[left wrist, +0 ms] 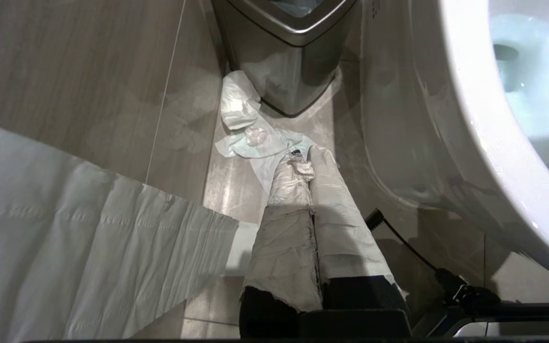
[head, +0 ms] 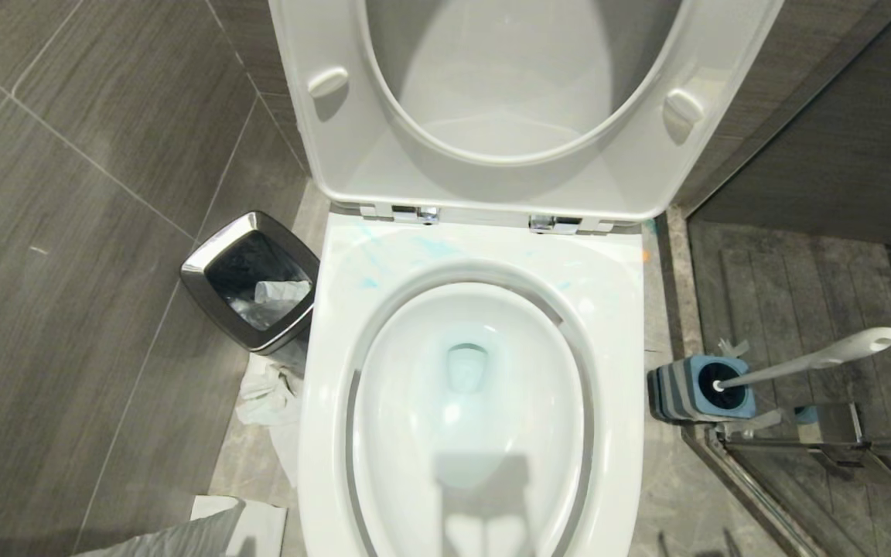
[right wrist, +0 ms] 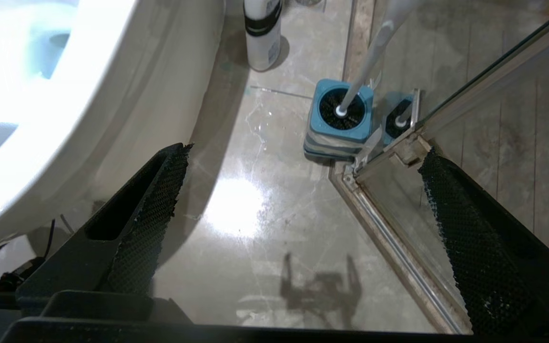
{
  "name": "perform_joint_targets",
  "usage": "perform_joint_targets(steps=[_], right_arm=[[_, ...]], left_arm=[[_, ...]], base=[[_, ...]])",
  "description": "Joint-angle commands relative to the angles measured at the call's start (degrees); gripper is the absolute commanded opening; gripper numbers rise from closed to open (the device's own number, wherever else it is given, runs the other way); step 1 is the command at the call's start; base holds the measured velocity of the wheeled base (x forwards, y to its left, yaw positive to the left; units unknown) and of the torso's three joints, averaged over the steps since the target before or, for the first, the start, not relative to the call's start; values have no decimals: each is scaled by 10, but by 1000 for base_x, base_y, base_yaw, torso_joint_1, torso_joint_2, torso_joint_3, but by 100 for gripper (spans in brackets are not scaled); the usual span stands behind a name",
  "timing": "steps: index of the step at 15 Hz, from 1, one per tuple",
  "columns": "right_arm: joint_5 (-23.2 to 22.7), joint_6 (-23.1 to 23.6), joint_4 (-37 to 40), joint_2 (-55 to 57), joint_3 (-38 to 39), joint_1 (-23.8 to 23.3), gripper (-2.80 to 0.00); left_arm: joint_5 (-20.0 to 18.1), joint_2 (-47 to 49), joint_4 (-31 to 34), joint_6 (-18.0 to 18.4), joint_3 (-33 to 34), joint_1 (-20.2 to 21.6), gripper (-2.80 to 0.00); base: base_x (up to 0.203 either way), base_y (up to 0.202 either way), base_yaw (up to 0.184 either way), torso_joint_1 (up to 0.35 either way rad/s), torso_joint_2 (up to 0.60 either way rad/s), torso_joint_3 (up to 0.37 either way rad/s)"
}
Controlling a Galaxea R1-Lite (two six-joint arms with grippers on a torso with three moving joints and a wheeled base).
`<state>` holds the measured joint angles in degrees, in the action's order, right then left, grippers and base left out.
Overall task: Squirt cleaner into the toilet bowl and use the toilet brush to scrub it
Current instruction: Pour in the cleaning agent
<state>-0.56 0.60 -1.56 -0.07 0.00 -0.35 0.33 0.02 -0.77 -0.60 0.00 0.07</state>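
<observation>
Toilet bowl (head: 469, 433), glossy white ceramic, centre frame, faintly turquoise-tinted; white-handled brush (head: 809, 362) parked in blue holder, right; right claw (right wrist: 303, 190) wide, left claw (left wrist: 310, 171) closed, paper-wrapped.

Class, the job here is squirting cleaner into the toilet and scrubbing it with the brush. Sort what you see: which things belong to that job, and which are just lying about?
Belongs to the job:
- toilet bowl, seat up
- cleaner, blue streaks on the rim
- toilet brush in its blue holder

Just lying about:
- chrome-rimmed bin
- crumpled tissue on the floor
- white bottle, contents unclear
</observation>
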Motion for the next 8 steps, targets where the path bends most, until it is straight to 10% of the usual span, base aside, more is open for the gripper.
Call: perform_joint_targets(steps=[1, 8], right_arm=[[-1, 0, 0, -1, 6, 0, 0], [-1, 0, 0, -1, 6, 0, 0]], left_arm=[[0, 0, -1, 2, 4, 0, -280], [0, 0, 0, 0, 4, 0, -280]], base=[[0, 0, 0, -3, -1, -186], [0, 0, 0, -3, 2, -53]])
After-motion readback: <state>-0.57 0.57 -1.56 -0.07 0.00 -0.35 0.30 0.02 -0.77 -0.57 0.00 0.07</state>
